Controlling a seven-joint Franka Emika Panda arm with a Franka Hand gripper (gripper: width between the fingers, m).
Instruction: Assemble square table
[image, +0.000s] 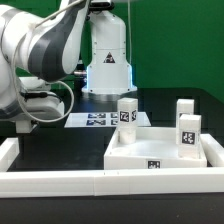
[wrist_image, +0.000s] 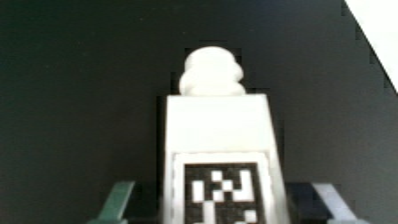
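Observation:
In the wrist view a white leg block (wrist_image: 217, 140) lies on the black table, with a black-and-white tag near my gripper and a rounded peg at its far end. My gripper (wrist_image: 221, 203) is closed on the tagged end, with a finger on each side of the block. In the exterior view my gripper (image: 24, 122) is low at the left edge, and this leg is hidden there. The white square tabletop (image: 150, 152) lies at the exterior view's right. Three tagged legs stand upright in it (image: 127, 112) (image: 186, 108) (image: 188, 134).
The marker board (image: 98, 120) lies on the black table behind the tabletop. A long white border rail (image: 60, 183) runs along the front and up the exterior view's left side. The robot base (image: 108, 60) stands at the back, in front of a green backdrop.

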